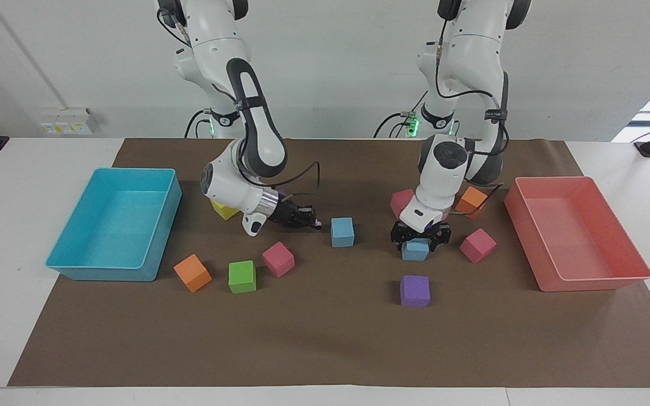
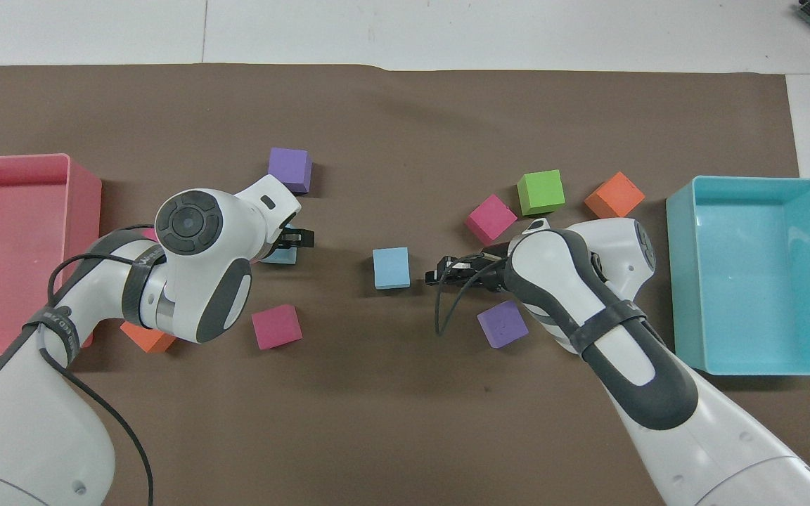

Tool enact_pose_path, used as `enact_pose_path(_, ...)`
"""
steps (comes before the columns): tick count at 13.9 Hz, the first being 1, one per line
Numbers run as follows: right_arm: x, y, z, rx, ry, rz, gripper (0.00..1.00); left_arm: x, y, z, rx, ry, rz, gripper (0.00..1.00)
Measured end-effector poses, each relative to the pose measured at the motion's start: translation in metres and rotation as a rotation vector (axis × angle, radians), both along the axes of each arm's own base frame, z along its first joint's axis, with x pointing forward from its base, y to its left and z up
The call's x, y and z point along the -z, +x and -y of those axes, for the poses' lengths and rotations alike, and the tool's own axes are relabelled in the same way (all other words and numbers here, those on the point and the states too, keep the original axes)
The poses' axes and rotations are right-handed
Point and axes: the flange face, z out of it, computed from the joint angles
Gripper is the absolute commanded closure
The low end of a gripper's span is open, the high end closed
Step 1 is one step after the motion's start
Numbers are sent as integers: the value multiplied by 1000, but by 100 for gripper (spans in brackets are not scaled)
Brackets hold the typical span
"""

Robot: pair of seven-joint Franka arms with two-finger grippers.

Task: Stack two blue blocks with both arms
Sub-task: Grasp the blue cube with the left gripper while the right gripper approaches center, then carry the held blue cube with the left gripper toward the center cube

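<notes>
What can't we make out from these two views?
Overhead view: the left arm's wrist covers most of the blue block under the left gripper; contact unclear.
Facing view: the right arm hides most of the yellow cube; overhead it is fully covered.
Facing view: the left arm hides part of a pink cube.

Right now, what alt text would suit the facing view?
The left gripper stands open around one blue block on a brown mat; the right gripper, shut, hangs beside the other blue block. Coloured cubes lie scattered between a turquoise tray and a pink tray.
</notes>
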Motion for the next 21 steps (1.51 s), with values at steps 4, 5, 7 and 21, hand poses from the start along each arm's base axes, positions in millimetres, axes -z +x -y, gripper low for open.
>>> enact_pose_path(4,0,0,0,2,-1,1,100,0,0,0,0,1,-1,55)
enact_pose_path(5,0,0,0,3,-2,2,100,1,0,0,0,1,-1,78)
enact_pose_path(7,0,1,1,3,-2,3,100,0,0,0,1,0,0,100)
enact_pose_path(21,0,4,11,23,-2,2,100,-100,-10,86,-41,-22,16,100)
